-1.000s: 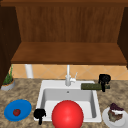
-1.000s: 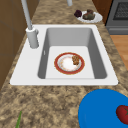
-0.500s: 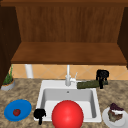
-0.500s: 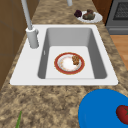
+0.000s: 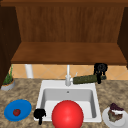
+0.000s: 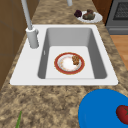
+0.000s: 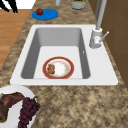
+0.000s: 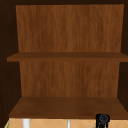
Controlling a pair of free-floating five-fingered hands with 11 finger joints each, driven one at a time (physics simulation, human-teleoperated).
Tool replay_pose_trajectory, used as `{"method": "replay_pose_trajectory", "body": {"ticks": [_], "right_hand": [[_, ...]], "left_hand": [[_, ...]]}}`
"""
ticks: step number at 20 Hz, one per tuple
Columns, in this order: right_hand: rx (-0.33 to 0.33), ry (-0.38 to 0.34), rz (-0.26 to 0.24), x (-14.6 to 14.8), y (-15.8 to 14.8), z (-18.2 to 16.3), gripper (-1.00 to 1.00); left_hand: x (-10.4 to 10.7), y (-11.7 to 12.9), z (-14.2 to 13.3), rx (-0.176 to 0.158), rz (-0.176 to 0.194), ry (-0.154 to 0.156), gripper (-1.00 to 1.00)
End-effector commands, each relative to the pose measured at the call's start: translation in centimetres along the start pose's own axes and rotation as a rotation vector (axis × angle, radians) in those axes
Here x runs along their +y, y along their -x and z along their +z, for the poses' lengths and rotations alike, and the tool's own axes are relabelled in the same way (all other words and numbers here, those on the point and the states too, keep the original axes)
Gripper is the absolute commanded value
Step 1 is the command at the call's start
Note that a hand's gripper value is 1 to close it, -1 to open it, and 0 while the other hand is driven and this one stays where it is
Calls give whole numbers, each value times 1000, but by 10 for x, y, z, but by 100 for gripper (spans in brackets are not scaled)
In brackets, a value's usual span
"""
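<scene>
My right hand (image 5: pixel 100 70) hovers behind the sink's back right corner, its fingers curled round the right end of a dark green cucumber (image 5: pixel 84 79). The cucumber lies level in the air and points left toward the faucet (image 5: pixel 67 75). The same hand (image 8: pixel 102 120) sits just under the lower shelf in the upper view. My left hand (image 5: pixel 39 114) hangs at the sink's front left corner, fingers relaxed and holding nothing; its fingers (image 7: pixel 8 6) show past the counter's front edge. A red-rimmed plate (image 6: pixel 69 63) with a brown bit of food lies in the basin.
A blue plate (image 5: pixel 23 107) with a tomato (image 5: pixel 16 112) lies left of the sink (image 5: pixel 41 90). A white plate (image 5: pixel 106 117) with meat and grapes is at the right. A potted plant (image 5: pixel 7 81) stands far left. A wooden shelf (image 5: pixel 67 53) spans above.
My right hand has risen a little with the cucumber and drifted slightly left. The left hand and the plate in the sink have not moved.
</scene>
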Motion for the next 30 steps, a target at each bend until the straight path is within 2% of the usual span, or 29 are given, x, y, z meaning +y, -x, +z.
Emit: {"method": "replay_pose_trajectory", "body": {"ticks": [1, 9, 10, 13, 18, 22, 30], "right_hand": [[-6, 3, -13, -22, -10, 25, 100], [6, -7, -17, -79, -23, 51, 100], [-2, -13, -15, -88, -24, 50, 100], [35, -27, -24, -114, -29, 48, 100], [38, -35, -23, -155, -37, 50, 100], [61, -32, -12, -182, -52, 42, 100], [137, -25, 62, -226, -66, 12, 100]], "left_hand": [[0, 0, 0, 0, 0, 0, 0], [0, 0, 0, 0, 0, 0, 0], [0, 0, 0, 0, 0, 0, 0], [0, 0, 0, 0, 0, 0, 0], [0, 0, 0, 0, 0, 0, 0], [0, 0, 0, 0, 0, 0, 0], [0, 0, 0, 0, 0, 0, 0]]}}
